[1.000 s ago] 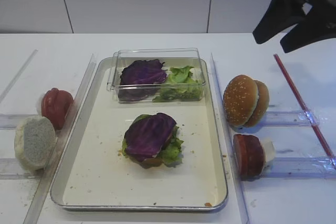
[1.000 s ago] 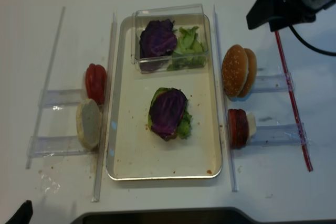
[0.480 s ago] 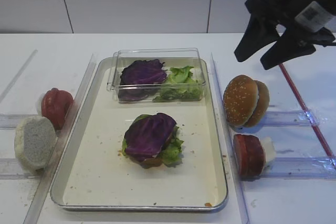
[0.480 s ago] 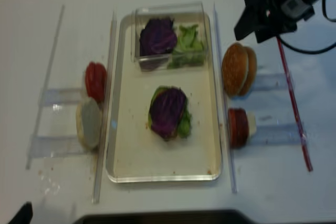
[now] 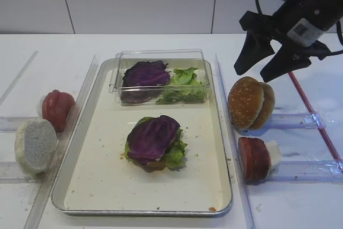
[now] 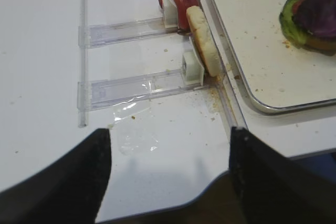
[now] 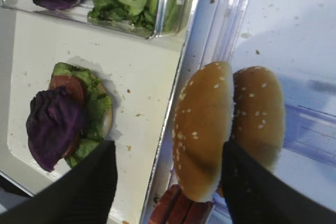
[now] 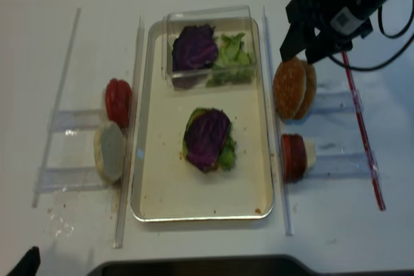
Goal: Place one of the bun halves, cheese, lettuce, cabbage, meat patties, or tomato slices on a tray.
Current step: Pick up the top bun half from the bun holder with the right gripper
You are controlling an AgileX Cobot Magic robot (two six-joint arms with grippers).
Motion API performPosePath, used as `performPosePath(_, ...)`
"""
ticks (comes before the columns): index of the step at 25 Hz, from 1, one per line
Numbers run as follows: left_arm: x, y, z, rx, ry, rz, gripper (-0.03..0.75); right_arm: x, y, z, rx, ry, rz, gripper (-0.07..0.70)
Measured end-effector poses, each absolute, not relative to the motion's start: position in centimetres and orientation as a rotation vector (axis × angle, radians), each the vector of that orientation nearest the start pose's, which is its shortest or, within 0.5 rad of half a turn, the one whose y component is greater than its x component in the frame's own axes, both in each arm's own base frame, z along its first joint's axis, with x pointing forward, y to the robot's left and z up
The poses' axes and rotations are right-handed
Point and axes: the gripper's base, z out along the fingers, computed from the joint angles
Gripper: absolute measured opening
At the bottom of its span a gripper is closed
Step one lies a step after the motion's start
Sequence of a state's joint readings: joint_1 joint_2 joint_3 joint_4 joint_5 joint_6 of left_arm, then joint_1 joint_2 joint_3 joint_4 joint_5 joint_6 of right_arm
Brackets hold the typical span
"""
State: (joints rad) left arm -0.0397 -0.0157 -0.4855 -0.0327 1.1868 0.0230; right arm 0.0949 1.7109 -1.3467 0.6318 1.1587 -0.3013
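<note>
The sesame-seeded bun half (image 5: pixel 245 102) stands on edge in a clear rack right of the tray (image 5: pixel 142 211), with a second seeded bun (image 5: pixel 266 104) leaning behind it. My right gripper (image 5: pixel 253 73) hangs open just above them, touching neither. In the right wrist view the near bun (image 7: pixel 202 129) lies between the two black fingers (image 7: pixel 86 182). On the tray sits a stack topped with purple cabbage (image 5: pixel 153 138) over lettuce (image 5: pixel 176 155). My left gripper (image 6: pixel 170 171) is open over bare table at the front left.
A clear box (image 5: pixel 161 76) with cabbage and lettuce stands at the tray's far end. Dark red slices (image 5: pixel 254 157) sit in the rack below the buns. Left of the tray stand tomato slices (image 5: pixel 57 109) and a pale bun half (image 5: pixel 35 144). A red rod (image 5: pixel 311 111) lies at the right.
My right gripper has come down and to the left from the top right corner to just above the two seeded buns, jaws still open. Nothing else has moved.
</note>
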Motion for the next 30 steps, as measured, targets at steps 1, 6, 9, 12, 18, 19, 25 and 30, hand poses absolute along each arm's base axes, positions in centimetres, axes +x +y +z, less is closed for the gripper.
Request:
performPosePath(1,-1.2,-0.2,26.3,0.072,2.168,-0.049,0.44,33.7,8.1,27.2,-0.243,2.83,0.843,0.454)
performPosePath(6,-1.2,-0.2,26.3,0.072,2.168,-0.049,0.44,34.1,8.1,26.2,-0.226,2.864,0.829,0.454)
performPosePath(9,-1.2,-0.2,26.3,0.072,2.168,-0.049,0.44,34.3,8.1,25.6,-0.219,2.877,0.831,0.454)
performPosePath(12,-1.2,-0.2,26.3,0.072,2.168,-0.049,0.44,34.4,8.1,25.3,-0.214,2.886,0.838,0.454)
performPosePath(18,-1.2,-0.2,26.3,0.072,2.168,-0.049,0.44,34.4,8.2,25.2,-0.209,2.892,0.851,0.454)
performPosePath(19,-1.2,-0.2,26.3,0.072,2.168,-0.049,0.44,34.4,8.2,25.2,-0.211,2.895,0.853,0.454)
performPosePath(25,-1.2,-0.2,26.3,0.072,2.168,-0.049,0.44,34.4,8.3,25.4,-0.21,2.896,0.88,0.454)
performPosePath(30,-1.2,-0.2,26.3,0.072,2.168,-0.049,0.44,34.4,8.6,25.5,-0.188,2.885,0.933,0.44)
